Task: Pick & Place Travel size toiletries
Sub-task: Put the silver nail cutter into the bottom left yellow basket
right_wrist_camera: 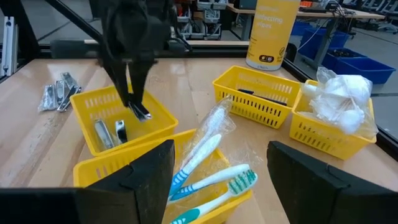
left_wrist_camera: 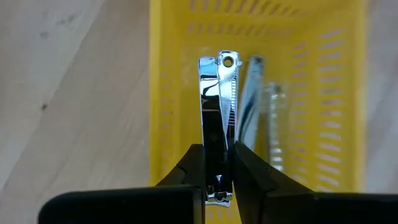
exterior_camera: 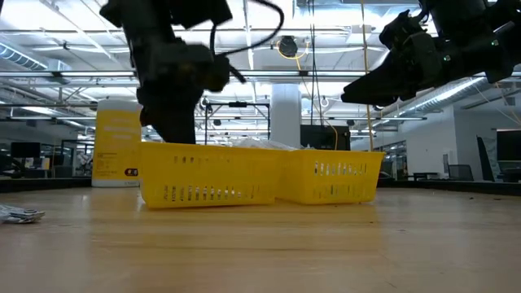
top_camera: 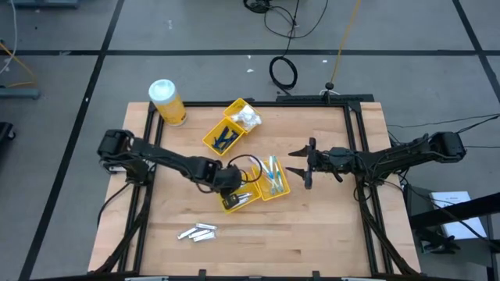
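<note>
Here the wooden worktop (top_camera: 328, 226) carries four yellow trays, with a yellow jar (top_camera: 167, 102) well away from both tools at the far left corner. The left tool (top_camera: 227, 197) hangs over the tray (top_camera: 237, 202) nearest the front edge, its fingers (left_wrist_camera: 189, 168) closed on a shiny nail clipper (left_wrist_camera: 218, 118) held just above that tray's floor, where two more clippers (right_wrist_camera: 111, 133) already lie. Just beside this tool, toward the right arm, a second tray (top_camera: 280, 190) holds toothbrushes (right_wrist_camera: 205, 171) in clear wrap. Farther back from it, a third tray (top_camera: 221, 136) holds thin dark-blue sticks, and the fourth (top_camera: 242, 115) touching it holds white crinkly packets (right_wrist_camera: 339, 99). A loose group of clippers (top_camera: 196, 232) lies on the bare wood nearer the front edge than the left tool. The right tool (top_camera: 306, 165) hovers with its fingers spread wide and holding nothing, just beside the toothbrush tray.
</note>
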Tool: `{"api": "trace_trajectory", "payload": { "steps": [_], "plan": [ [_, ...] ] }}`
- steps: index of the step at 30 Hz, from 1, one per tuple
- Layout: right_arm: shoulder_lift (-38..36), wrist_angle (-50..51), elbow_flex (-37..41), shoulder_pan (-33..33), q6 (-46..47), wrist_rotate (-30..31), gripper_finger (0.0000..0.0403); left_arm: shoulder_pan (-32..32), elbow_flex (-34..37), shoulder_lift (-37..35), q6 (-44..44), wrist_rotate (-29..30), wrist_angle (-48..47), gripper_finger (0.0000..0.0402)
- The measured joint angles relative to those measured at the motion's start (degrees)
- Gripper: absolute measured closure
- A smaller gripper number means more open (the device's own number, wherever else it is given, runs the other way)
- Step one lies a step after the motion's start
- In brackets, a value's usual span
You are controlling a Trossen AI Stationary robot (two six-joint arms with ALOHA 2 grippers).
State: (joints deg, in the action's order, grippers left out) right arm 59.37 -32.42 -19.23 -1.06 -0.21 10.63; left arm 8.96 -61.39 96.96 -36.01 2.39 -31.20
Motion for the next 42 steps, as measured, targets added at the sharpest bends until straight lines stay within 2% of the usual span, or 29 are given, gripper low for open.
{"api": "trace_trajectory", "payload": {
  "steps": [5,15,18,24,27,30,37,42],
  "plan": [
    [0.0,0.2,0.0,0.0,0.0,0.0,0.0161,-1.0,0.0,2.7,1.0,0.0,0.3,0.0331],
    [0.0,0.3,0.0,0.0,0.0,-0.2,0.0161,-1.1,0.0,2.7,3.7,0.1,3.9,0.0316],
    [0.0,0.4,0.0,0.0,0.0,-0.2,0.0161,-1.1,0.0,2.4,4.2,0.2,4.8,0.0290],
    [0.0,0.6,0.0,0.0,0.0,-0.2,0.0161,-1.6,0.0,1.7,6.8,0.5,4.2,0.0211],
    [0.0,0.6,0.0,0.0,0.0,-0.2,0.0161,-2.4,0.0,-0.5,8.5,-2.4,1.7,0.0182],
    [0.0,0.7,0.0,0.0,0.0,-0.2,0.0161,-2.4,0.0,-4.7,6.3,-4.3,-1.7,0.0167],
    [0.0,0.8,0.0,0.0,-0.1,-0.2,0.0161,6.6,0.0,-16.5,1.3,0.5,-5.6,0.0173],
    [0.0,0.8,0.0,0.0,-0.2,-0.2,0.0161,16.9,0.3,-17.4,-3.1,3.7,-5.4,0.0182]
  ]
}}
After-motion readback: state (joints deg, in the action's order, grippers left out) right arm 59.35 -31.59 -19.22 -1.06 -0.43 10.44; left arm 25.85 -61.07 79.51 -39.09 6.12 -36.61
